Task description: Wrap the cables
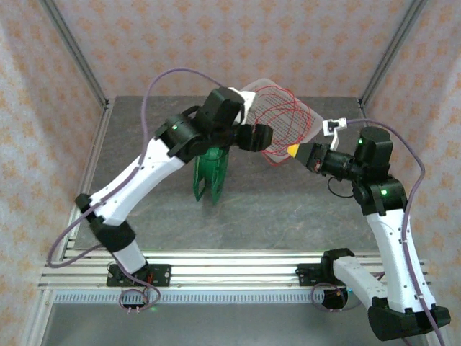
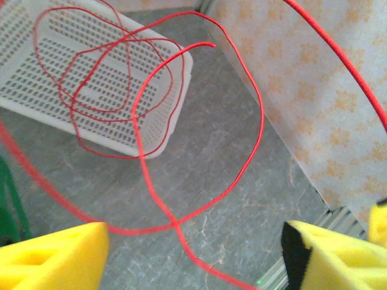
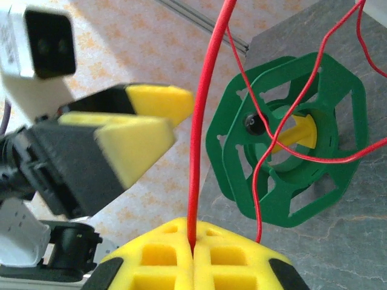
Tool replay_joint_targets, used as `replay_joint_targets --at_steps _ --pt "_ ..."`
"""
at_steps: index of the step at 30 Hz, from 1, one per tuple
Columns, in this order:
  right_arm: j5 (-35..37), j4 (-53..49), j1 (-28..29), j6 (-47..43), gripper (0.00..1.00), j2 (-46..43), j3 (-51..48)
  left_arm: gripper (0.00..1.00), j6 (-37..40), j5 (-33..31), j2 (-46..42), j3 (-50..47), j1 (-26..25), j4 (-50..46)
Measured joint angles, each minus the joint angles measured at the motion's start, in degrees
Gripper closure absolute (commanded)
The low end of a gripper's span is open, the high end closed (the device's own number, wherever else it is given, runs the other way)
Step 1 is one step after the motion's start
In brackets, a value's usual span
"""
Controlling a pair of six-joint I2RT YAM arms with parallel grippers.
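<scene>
Yellow foam right pincer (image 3: 193,249), pinched thin red cables (image 3: 202,121), green hexagonal spool (image 3: 233,154)

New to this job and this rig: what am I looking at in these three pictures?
Two robot arms are bolted to a table, each ending in a two-finger gripper with yellow pads. One picture looks down from above; the others come from cameras on the left and right wrists. On the table are a green spool and a white basket, with thin red wire in loose loops. The right gripper pinches the wire; the left gripper is open.
</scene>
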Motion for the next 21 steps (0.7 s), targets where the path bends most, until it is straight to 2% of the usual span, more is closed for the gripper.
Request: replay_joint_targets --at_steps 3,8,21 --pt "-0.35 0.0 0.0 -0.02 1.0 -0.66 0.0 0.26 0.96 2.75 6.05 6.71 1.73 -2.8" --pt "-0.37 0.0 0.0 -0.44 1.0 -1.88 0.09 0.21 1.44 8.26 12.28 11.17 5.46 -5.18" --pt "-0.11 -0.07 0.0 -1.07 1.0 -3.1 2.03 0.31 0.13 21.38 17.7 12.2 6.84 -4.81"
